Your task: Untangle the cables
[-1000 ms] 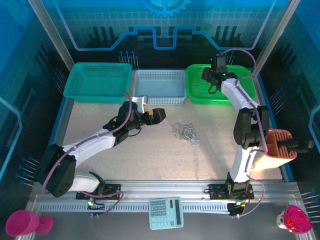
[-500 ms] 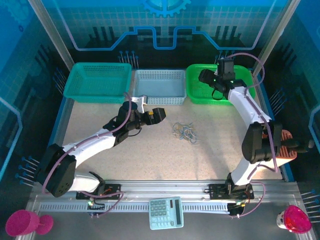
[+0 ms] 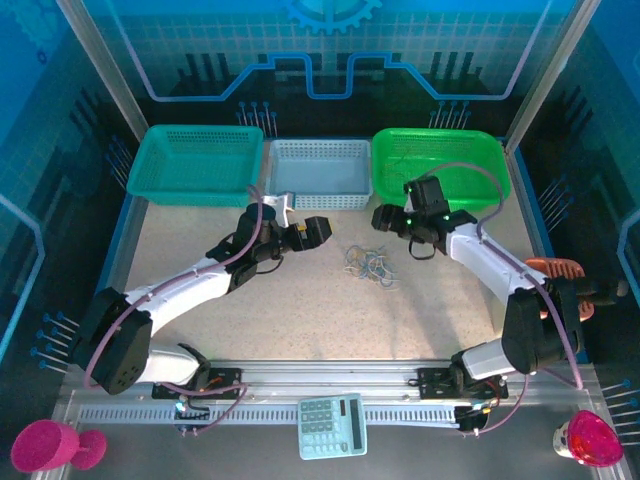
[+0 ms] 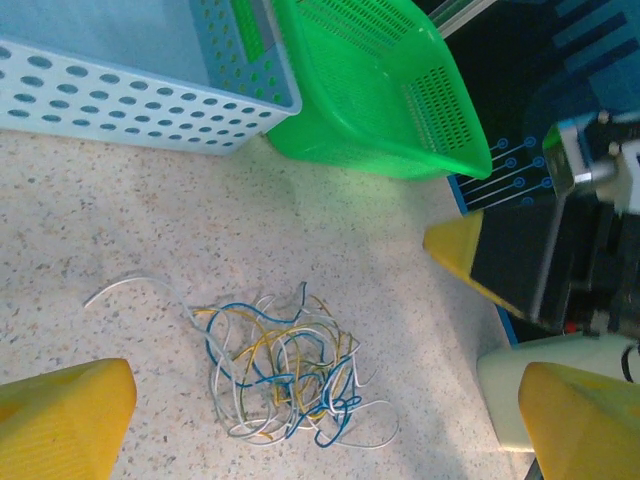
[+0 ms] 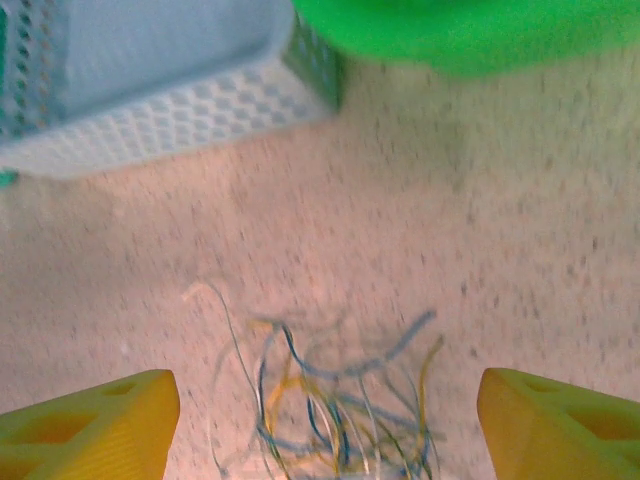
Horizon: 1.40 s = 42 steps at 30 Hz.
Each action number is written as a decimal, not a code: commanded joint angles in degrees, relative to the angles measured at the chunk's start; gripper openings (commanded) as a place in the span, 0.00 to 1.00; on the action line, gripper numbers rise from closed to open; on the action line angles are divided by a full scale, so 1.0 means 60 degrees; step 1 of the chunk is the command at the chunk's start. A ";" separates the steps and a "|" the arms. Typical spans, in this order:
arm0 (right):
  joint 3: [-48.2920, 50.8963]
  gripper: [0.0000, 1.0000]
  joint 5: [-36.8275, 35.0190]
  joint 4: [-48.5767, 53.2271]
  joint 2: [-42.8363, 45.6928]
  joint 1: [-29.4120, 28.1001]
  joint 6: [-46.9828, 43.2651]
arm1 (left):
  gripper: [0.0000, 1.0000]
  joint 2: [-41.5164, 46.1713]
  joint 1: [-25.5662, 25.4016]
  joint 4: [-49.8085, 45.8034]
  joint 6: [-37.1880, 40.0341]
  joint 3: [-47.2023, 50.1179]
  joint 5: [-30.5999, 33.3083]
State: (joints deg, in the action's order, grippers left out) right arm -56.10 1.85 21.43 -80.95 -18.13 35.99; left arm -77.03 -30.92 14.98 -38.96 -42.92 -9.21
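Observation:
The cables (image 3: 369, 265) lie as a small loose clump of thin blue, yellow and white wires on the speckled table, mid-centre. My left gripper (image 3: 318, 231) hovers just left of the clump, open, with nothing between its yellow fingers. In the left wrist view the cables (image 4: 280, 370) lie in front of the open left gripper (image 4: 325, 405). My right gripper (image 3: 385, 218) hangs just beyond and right of the clump, open and empty. In the blurred right wrist view the cables (image 5: 340, 400) sit between the fingers of the right gripper (image 5: 320, 405), below them.
Three baskets line the far edge: teal (image 3: 195, 165), light blue (image 3: 320, 172) and green (image 3: 438, 160). An orange rack (image 3: 560, 285) stands at the right edge. A calculator (image 3: 332, 425) and pink cups (image 3: 45, 445) (image 3: 590, 438) sit by the near rail.
My right arm has swung down from over the green basket toward the near left, ending beside the cables. The left arm and the clump have not moved.

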 commanded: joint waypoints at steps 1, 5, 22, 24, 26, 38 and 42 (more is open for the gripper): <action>0.0518 0.79 0.0322 0.0544 0.0798 -0.0093 -0.0032 | 0.99 0.0336 -0.0063 -0.0590 -0.0141 0.0111 0.0313; 0.1168 0.79 0.0301 0.0898 0.1312 -0.0113 0.0138 | 0.99 0.0348 -0.0063 -0.1279 -0.0348 -0.0015 0.0749; 0.2186 0.69 0.0095 0.1324 0.2096 0.0056 0.0676 | 0.99 0.0256 -0.0068 -0.1764 -0.0698 -0.0215 0.0902; 0.2339 0.64 0.0215 0.1189 0.2073 0.0200 0.0809 | 0.99 0.0231 -0.0091 -0.1727 -0.0714 -0.0226 0.0863; 0.2509 0.61 0.0481 0.0986 0.1934 0.0352 0.0927 | 0.99 0.0187 -0.0086 -0.1691 -0.0727 -0.0247 0.0821; 0.3134 0.54 0.1273 0.0224 0.1385 0.0744 0.1165 | 0.99 -0.0050 -0.0135 -0.1574 -0.0740 -0.0346 0.0628; 0.3239 0.52 0.1317 0.0059 0.1322 0.0819 0.1157 | 0.99 -0.0132 -0.0165 -0.1545 -0.0733 -0.0379 0.0585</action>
State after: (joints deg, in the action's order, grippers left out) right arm -38.02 8.43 22.98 -72.25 -14.35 42.33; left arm -76.93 -31.40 5.06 -43.24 -43.09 -4.38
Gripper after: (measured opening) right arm 0.524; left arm 0.992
